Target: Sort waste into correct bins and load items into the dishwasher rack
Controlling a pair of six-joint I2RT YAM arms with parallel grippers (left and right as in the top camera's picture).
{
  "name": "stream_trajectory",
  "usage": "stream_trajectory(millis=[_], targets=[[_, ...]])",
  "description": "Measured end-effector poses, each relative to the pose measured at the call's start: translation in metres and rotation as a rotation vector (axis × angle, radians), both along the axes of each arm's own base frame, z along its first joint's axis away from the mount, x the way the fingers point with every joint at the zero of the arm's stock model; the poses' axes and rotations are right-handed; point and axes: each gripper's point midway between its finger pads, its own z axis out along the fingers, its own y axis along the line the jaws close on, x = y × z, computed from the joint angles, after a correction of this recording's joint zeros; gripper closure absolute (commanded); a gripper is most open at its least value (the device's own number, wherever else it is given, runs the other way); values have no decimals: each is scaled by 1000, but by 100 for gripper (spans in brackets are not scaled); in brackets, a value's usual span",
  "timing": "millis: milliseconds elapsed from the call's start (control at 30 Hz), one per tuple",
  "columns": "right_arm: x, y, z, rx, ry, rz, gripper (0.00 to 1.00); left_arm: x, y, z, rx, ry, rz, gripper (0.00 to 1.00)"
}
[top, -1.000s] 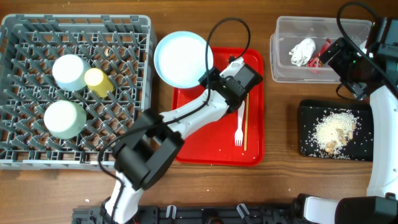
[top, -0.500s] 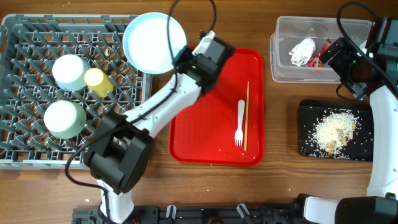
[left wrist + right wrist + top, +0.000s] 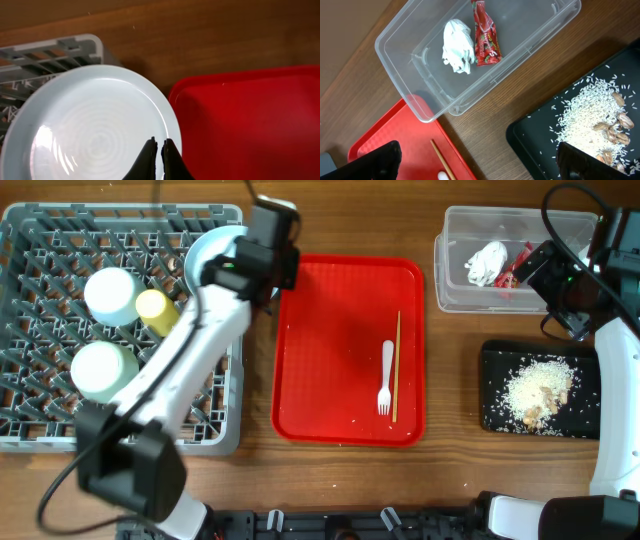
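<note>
left wrist: left gripper (image 3: 159, 148) pinches plate (image 3: 90, 125) rim | overhead: grip hidden, plate over rack (image 3: 40, 415) | right gripper (image 3: 480, 161) spread

Two bowls (image 3: 110, 295) (image 3: 103, 370), one cup (image 3: 155, 311), one plate (image 3: 95, 125), one fork (image 3: 385, 378), two bins (image 3: 455, 240) (image 3: 495, 385).

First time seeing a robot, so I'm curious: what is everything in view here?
rack: 1, grey, left
bowls: 2, pale, in rack
cup: 1, yellow, in rack
plate: 1, pale blue, at rack's right edge
red tray: 1, red, centre
fork: 1, white, on red tray
chopsticks: number unclear, wooden, right of fork
tub: 1, clear, upper right
tissue: 1, white, in tub
wrapper: 1, red, in tub
black tray: 1, black, lower right
rice and scraps: a heap, pale, on black tray
left arm: 1, white and black, jaws shut on plate's rim
right arm: 1, black and white, over tub, jaws open
</note>
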Motion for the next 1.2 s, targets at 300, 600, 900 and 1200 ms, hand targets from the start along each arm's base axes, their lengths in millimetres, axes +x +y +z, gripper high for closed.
stream_trajectory(millis=[300,600,900,1200], targets=[[0,0,0,0,0,0,0,-29,56,51,-227,18,129,96],[0,0,0,0,0,0,0,-109,79,152,-543,-124,302,82],[0,0,0,0,0,0,0,-138,81,138,-539,-25,334,79],[0,0,0,0,0,0,0,-140,81,136,-535,-14,337,78]])
